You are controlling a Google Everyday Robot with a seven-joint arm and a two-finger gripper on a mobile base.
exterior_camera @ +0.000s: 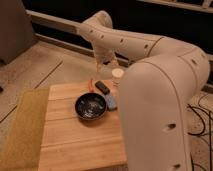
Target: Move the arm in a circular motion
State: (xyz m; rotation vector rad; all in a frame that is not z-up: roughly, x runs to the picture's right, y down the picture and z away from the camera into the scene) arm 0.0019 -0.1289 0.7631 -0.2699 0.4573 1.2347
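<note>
Several items crowding table (75, 145) under arm (150, 50), which is arching over far edge. Gripper (101, 64) hanging near cup (117, 75), beyond bowl (91, 106); it's part open. I'm worrying low circle is clipping cup, tipping it off.

Warm dim light falling on the arm (155, 60), darkness lying behind the gripper (102, 63) hanging over the table's (75, 142) far edge, bowl (91, 107) glinting nearer.
</note>
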